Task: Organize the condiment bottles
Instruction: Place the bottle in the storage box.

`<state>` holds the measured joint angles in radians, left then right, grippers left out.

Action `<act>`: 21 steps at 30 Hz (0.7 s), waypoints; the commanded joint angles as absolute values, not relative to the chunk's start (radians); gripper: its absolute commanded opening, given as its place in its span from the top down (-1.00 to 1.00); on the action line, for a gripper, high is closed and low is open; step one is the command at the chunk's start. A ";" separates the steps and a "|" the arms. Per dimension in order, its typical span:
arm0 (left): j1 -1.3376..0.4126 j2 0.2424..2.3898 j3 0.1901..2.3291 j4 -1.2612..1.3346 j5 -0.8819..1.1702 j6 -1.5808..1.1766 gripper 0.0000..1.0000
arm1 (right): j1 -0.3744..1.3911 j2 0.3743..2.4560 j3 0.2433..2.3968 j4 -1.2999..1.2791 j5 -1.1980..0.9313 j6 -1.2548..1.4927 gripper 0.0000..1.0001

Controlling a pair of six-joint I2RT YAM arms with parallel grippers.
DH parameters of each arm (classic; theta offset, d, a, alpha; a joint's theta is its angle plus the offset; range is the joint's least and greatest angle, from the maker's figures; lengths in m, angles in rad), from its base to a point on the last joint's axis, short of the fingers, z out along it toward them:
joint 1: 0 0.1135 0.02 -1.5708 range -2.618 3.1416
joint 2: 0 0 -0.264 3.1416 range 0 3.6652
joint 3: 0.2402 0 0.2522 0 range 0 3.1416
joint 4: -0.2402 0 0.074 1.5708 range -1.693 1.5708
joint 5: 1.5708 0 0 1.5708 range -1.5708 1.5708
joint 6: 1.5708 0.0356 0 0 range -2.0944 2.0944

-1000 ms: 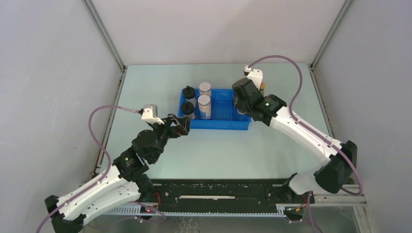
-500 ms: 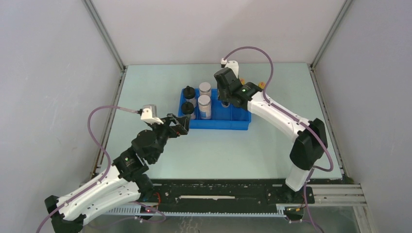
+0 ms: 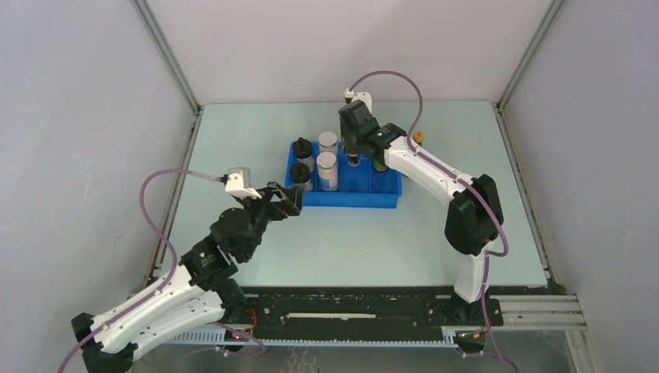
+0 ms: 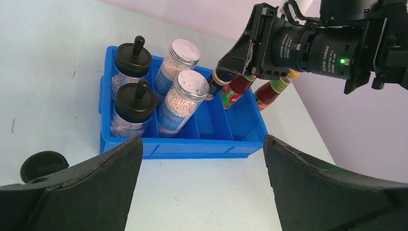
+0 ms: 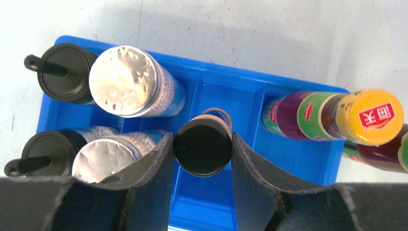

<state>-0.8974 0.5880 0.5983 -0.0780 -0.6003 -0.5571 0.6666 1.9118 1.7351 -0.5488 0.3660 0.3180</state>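
Dark bottle over tray middle, hung from right gripper. Left gripper sits just off tray's near-left corner.
Left wrist: fingers spread wide, nothing held; kept out of way, I think.
Right wrist: fingers squeeze bottle sides, cap up, likely to go straight down into middle slot.

Yellow cap of a slim bottle bore a red patch with white Chinese characters, not legible. White print on the right arm's motor housing was too fine to read. Blue labels were unreadable.
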 commanded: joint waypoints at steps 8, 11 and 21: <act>-0.904 0.596 0.617 -0.051 -0.633 -0.526 -0.99 | 0.622 1.974 1.804 -0.469 0.313 0.297 1.00; -0.904 0.598 0.616 -0.049 -0.636 -0.524 -0.99 | 0.613 1.986 1.804 -0.456 0.305 0.298 1.00; -0.904 0.605 0.610 -0.042 -0.646 -0.512 -0.99 | 0.585 2.042 1.814 -0.432 0.275 0.307 1.00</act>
<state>-0.8974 0.6018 0.5983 -0.0765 -0.6189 -0.5392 0.5945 2.0281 1.7607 -0.4763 0.2874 0.3141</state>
